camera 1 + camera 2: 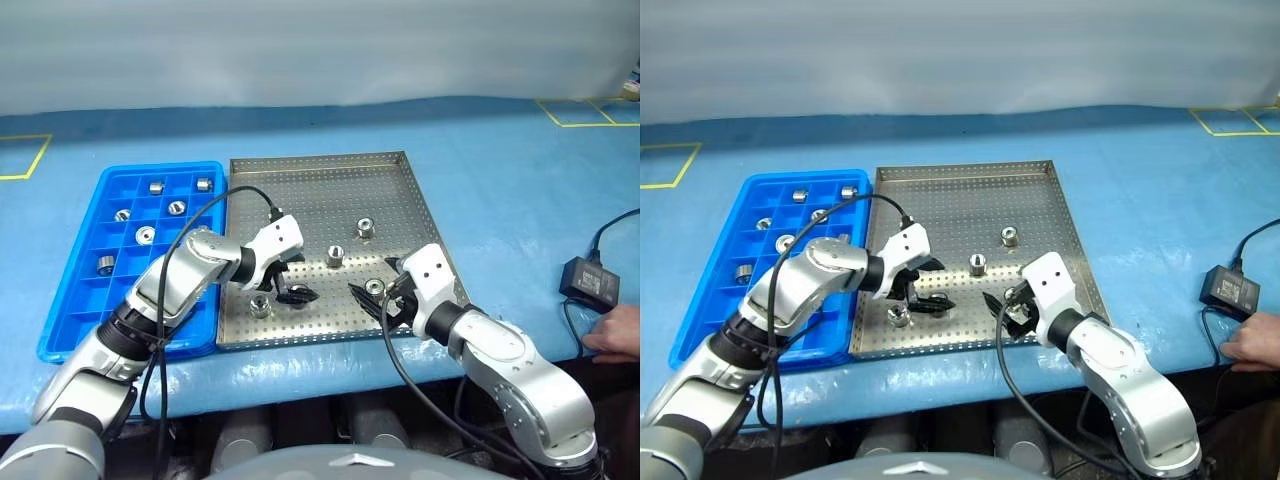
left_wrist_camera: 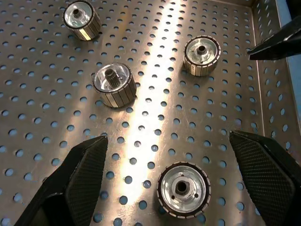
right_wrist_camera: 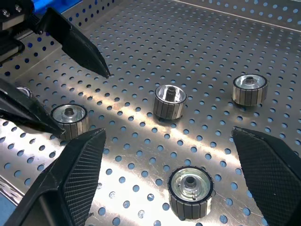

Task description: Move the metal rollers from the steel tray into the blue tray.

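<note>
While both arms work over the steel tray (image 1: 320,170), five rollers (image 1: 366,229) sit there; six are in the blue tray (image 1: 110,310). Left wrist: left gripper (image 2: 171,181) spread around a roller (image 2: 183,189); lower squarely, then pinch. Right wrist: right gripper (image 3: 181,176) spread around another roller (image 3: 190,190).

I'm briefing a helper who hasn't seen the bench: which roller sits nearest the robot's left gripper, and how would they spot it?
Find the steel tray beside the blue tray. Five metal rollers stand on its perforated floor; take the roller just right of the one in the near corner closest to the blue tray, between the open left gripper's fingers. Another roller stands close beside it on that side.
</note>
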